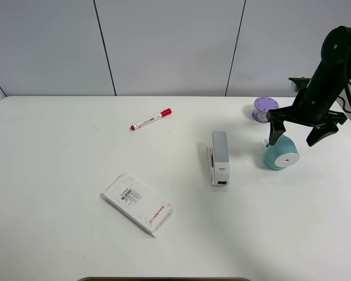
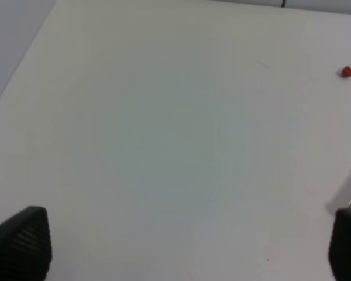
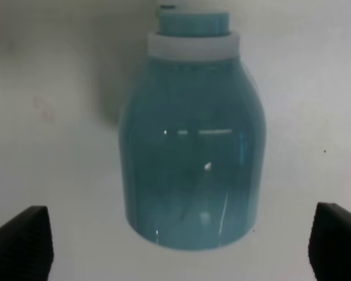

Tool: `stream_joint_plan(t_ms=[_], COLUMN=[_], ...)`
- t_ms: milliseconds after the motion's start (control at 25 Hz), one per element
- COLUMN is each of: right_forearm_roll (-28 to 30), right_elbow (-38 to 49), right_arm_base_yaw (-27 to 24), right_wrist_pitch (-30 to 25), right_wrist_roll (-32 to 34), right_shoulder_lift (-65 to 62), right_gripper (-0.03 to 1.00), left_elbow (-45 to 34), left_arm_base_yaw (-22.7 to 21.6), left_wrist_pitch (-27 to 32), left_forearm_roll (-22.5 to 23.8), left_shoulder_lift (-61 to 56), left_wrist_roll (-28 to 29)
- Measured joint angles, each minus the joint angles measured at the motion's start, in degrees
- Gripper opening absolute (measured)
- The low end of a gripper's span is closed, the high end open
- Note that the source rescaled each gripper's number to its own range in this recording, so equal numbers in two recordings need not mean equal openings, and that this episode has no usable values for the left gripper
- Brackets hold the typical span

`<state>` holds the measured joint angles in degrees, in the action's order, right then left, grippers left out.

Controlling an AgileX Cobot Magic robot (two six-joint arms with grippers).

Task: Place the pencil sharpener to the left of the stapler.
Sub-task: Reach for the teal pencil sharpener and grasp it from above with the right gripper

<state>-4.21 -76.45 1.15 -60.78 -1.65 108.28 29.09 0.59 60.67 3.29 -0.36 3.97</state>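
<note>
- right tool [image 1: 291,141] spread wide, straddling pencil sharpener [image 1: 281,156], no contact
- pencil sharpener lies right of stapler [image 1: 219,157]
- left tool [image 2: 187,249] spread over table [image 2: 164,146]

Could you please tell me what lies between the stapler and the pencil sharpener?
Nothing: in the exterior high view, only bare white table separates the stapler from the pencil sharpener.
</note>
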Motion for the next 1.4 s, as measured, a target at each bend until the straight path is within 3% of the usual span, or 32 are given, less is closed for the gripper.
stream_joint_plan(t_ms=[1400], right_forearm_roll=[-0.1], right_elbow=[-2.1], right_arm_base_yaw=[0.0], right_wrist_pitch=[4.7], right_wrist_roll=[-2.1], right_shoulder_lift=[12.7], right_gripper=[1.0], left_elbow=[0.0], left_arm_base_yaw=[0.0], left_wrist_pitch=[0.0], left_forearm_roll=[0.0], left_shoulder_lift=[0.0], left_wrist_roll=[0.0])
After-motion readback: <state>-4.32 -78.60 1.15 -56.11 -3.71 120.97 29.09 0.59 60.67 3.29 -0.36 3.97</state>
